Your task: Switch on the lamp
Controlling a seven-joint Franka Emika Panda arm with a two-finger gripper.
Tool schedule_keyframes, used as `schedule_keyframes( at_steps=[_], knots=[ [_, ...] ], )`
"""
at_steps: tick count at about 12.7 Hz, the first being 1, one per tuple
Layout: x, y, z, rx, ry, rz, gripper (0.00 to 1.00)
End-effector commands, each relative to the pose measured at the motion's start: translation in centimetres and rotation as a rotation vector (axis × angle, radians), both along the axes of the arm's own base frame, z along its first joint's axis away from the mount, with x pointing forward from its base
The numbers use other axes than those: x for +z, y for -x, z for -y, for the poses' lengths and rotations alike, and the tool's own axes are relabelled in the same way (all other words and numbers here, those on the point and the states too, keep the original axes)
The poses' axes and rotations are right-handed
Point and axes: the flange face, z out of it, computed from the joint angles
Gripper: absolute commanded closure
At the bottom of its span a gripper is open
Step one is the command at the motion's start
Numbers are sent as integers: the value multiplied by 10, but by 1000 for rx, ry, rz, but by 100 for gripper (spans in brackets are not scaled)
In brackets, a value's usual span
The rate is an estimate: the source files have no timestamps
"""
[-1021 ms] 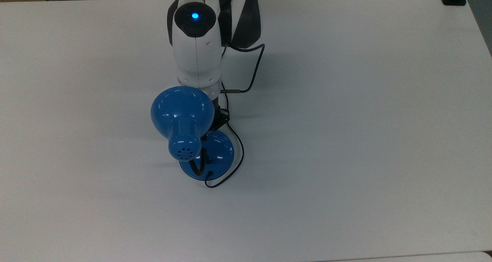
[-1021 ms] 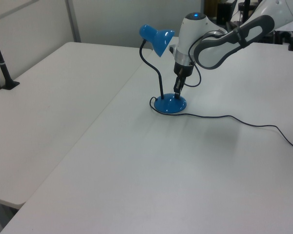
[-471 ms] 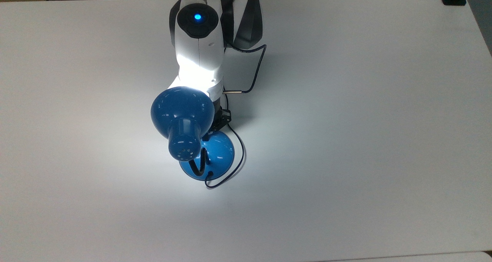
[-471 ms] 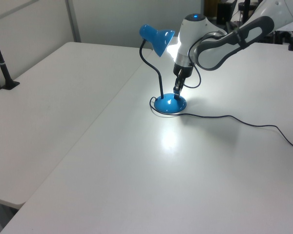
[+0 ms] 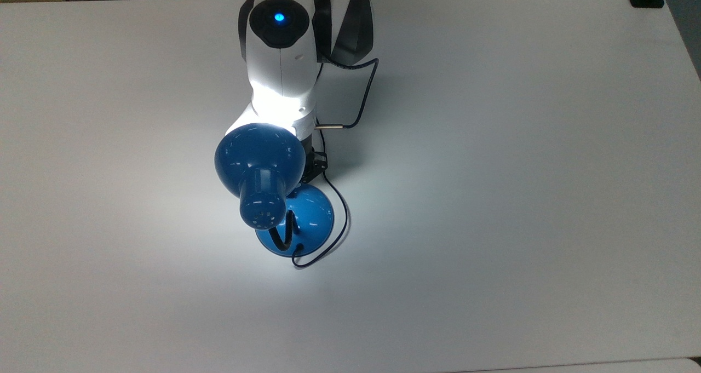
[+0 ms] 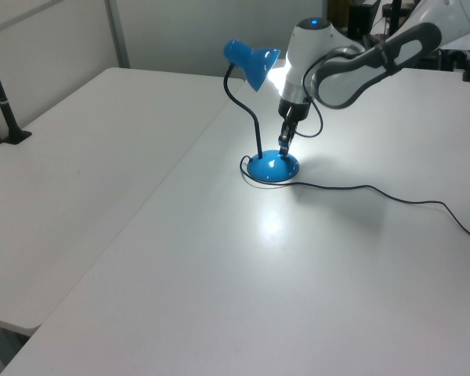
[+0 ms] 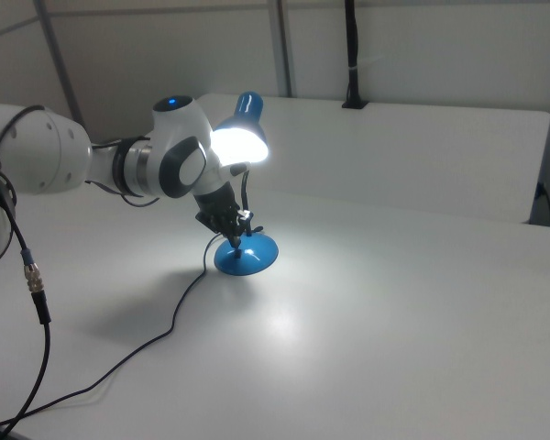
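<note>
Blue lamp (image 6: 251, 64) lit, gripper (image 6: 283, 145) seemingly touching its base

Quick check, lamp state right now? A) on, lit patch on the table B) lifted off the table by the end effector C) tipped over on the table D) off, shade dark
A: the lamp has a glowing shade mouth in the right view, and a bright patch lies on the table in front of its base, with the end effector just above that base.

glossy blue lamp (image 5: 260, 162), matt white table (image 5: 493, 198), seemingly smooth plastic arm shell (image 5: 282, 72)
</note>
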Motion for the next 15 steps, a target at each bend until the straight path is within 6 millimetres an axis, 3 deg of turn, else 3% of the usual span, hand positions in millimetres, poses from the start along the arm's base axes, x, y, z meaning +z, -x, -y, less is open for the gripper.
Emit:
schedule_keyframes(
  at_steps=[1, 4, 6, 9, 11, 15],
  knots=[
    [45, 23, 3, 4, 21, -72, 100],
    [61, 37, 3, -9, 28, -140, 100],
    [87, 53, 7, -26, 32, -169, 100],
    [142, 86, 7, -38, 40, -206, 100],
    [191, 115, 9, -47, 44, -216, 100],
    [230, 141, 11, -54, 45, -205, 95]
  ],
)
